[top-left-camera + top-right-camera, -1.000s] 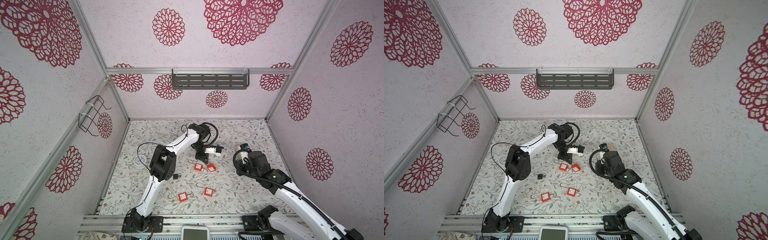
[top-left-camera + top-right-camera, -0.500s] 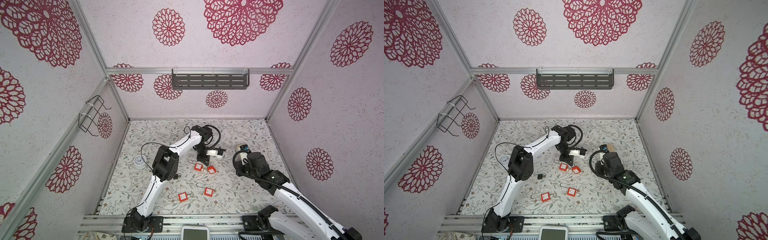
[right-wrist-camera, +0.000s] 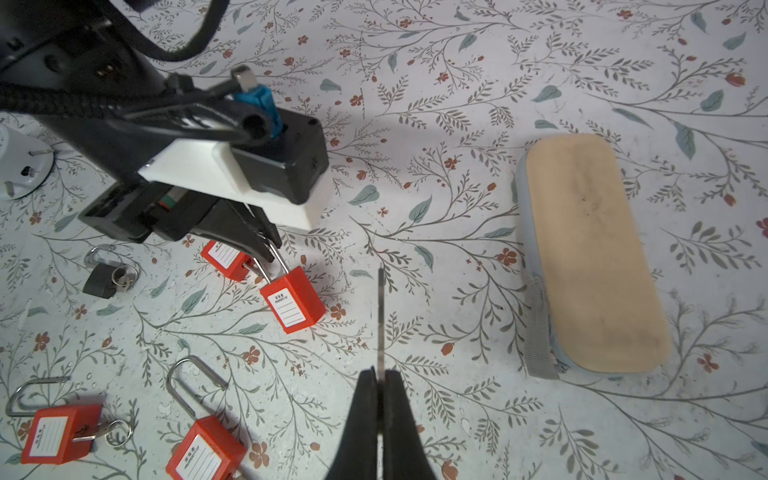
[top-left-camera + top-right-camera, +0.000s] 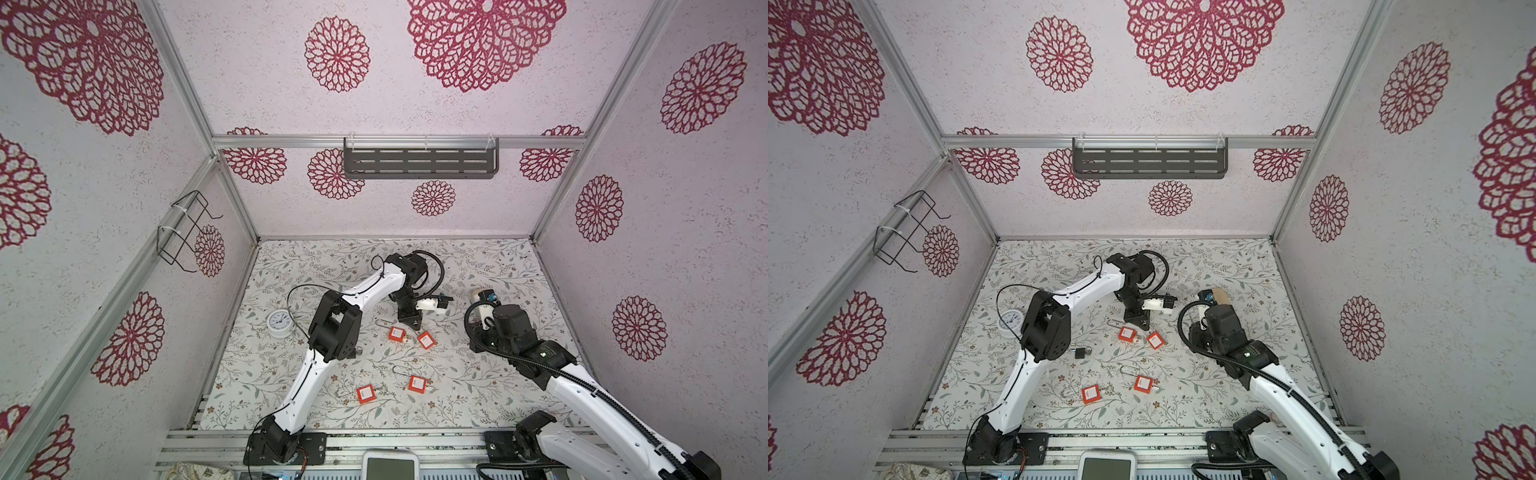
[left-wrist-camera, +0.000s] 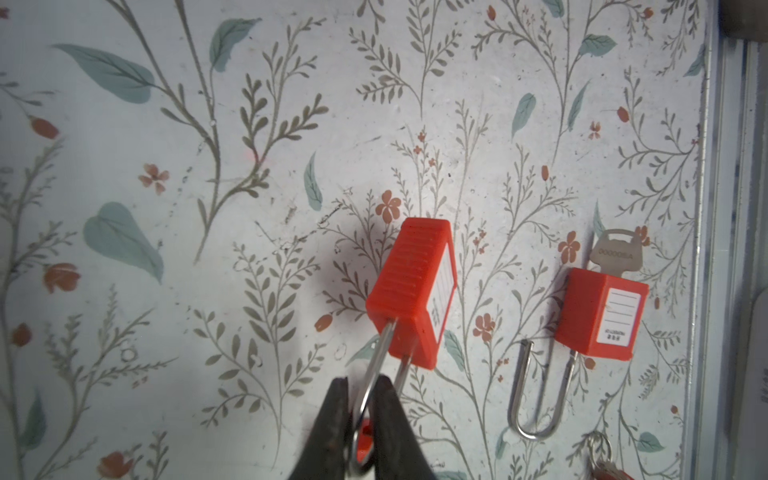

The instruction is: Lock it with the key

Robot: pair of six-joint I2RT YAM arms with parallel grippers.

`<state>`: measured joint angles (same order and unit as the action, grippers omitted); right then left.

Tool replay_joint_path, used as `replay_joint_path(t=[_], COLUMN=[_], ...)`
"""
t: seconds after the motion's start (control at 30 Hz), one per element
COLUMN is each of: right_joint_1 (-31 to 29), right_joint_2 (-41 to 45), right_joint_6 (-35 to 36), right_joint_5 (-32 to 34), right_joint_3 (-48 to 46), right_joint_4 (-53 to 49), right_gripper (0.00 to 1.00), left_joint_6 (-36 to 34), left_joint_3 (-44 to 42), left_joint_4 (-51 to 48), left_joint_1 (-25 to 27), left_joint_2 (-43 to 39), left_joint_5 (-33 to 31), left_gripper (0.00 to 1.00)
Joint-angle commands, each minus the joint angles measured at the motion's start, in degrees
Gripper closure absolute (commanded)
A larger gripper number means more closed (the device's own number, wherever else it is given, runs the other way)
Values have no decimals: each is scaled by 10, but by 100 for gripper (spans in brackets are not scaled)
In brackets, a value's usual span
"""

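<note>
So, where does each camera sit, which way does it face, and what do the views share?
Top views: high at the front, looking down on the table; left arm and right arm both show.
Left wrist: on the left arm, facing down at the table; its jaws show, opening around a padlock's shackle.
Right wrist: on the right arm, facing the left arm's end; its jaws show, shut on a key.
Shared: both wrist views show that padlock.

White clock (image 4: 281,323), tan case (image 3: 590,253)
</note>
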<state>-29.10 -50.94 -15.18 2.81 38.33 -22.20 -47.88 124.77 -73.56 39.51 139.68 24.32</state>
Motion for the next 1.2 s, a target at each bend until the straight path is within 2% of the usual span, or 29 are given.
replay_joint_path(t=[0.0,0.5,0.63,0.8,0.93,1.07,1.17], right_joint_1=[-2,-2,-2,-2,-2,-2,-2], right_joint_2=[5,6,9,7,-6,-39,-74], right_joint_6=[-14,-18,-18,-22,-23,-18,-13], right_joint_5=[0,0,3,4,-5,-29,-54], right_joint_3=[-2,-5,-5,-5,-1,8,20], right_joint_4=[12,8,6,7,11,20,26], right_gripper=[100,100,100,100,100,100,99], left_joint_6=[20,68,104,146,191,233,262], left_joint_3=[17,18,14,-27,-79,-163,-247], left_joint_4=[37,107,143,216,267,334,409], left_joint_1=[4,14,13,2,-19,-43,-54], left_joint_2=[9,39,27,-29,-84,-161,-231], left_joint_5=[-5,6,-6,-18,-3,-7,-35], left_gripper=[83,83,83,82,81,81,79])
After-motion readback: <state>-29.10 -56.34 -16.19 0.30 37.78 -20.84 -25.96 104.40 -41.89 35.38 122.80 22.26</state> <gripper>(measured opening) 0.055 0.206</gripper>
